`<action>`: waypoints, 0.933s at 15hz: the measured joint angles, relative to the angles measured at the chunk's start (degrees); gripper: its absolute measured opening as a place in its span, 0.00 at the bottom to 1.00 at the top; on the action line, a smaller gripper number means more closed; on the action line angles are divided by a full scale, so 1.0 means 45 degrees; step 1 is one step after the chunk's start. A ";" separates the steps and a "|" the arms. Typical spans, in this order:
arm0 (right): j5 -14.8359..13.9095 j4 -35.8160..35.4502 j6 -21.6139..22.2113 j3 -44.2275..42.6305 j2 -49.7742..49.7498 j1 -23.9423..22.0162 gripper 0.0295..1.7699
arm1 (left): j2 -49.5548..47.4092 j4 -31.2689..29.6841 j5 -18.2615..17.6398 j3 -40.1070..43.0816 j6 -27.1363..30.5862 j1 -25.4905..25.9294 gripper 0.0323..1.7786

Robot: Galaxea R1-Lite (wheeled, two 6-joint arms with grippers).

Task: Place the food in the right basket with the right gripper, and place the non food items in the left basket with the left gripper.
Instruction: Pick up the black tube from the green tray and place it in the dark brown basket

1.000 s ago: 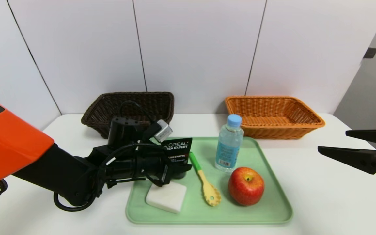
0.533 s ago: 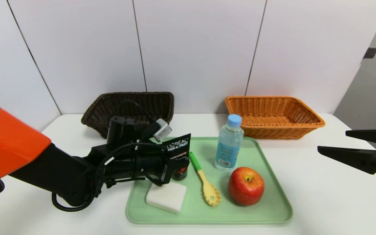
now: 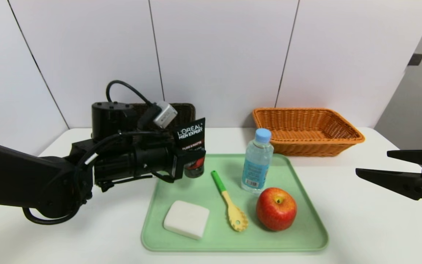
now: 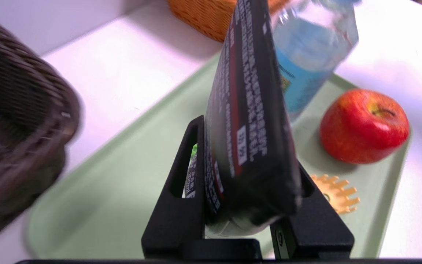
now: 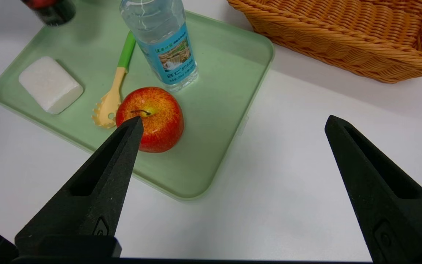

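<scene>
Fingers (image 3: pixel 188 157) grip the black tube above the green tray (image 3: pixel 269 240) on the white table (image 3: pixel 343 205), before pale panels, left arm reaching in level. Left wrist: tube (image 4: pixel 247 146) between them. Right wrist: fingers (image 5: pixel 97 176) wide open.

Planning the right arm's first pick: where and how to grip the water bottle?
I'd take the bottle around its labelled body, from the robot's right: it stands upright and narrow, that side looks open, and the apple sits nearer the robot, so a frontal approach might bump it.
</scene>
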 joint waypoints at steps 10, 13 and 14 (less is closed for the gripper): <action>0.0019 -0.0046 -0.0041 -0.0084 0.0079 0.0000 0.97 | -0.0298 0.3828 0.0073 -0.4868 -0.0580 0.4692 0.26; 0.0016 -0.0046 -0.0030 -0.0114 0.0135 0.0000 0.97 | 0.0834 0.3806 0.0127 -0.5811 -0.0501 0.5675 0.26; 0.0016 -0.0046 -0.0035 -0.0114 0.0141 0.0000 0.97 | 0.1268 0.3803 0.0276 -0.6093 -0.0469 0.5887 0.26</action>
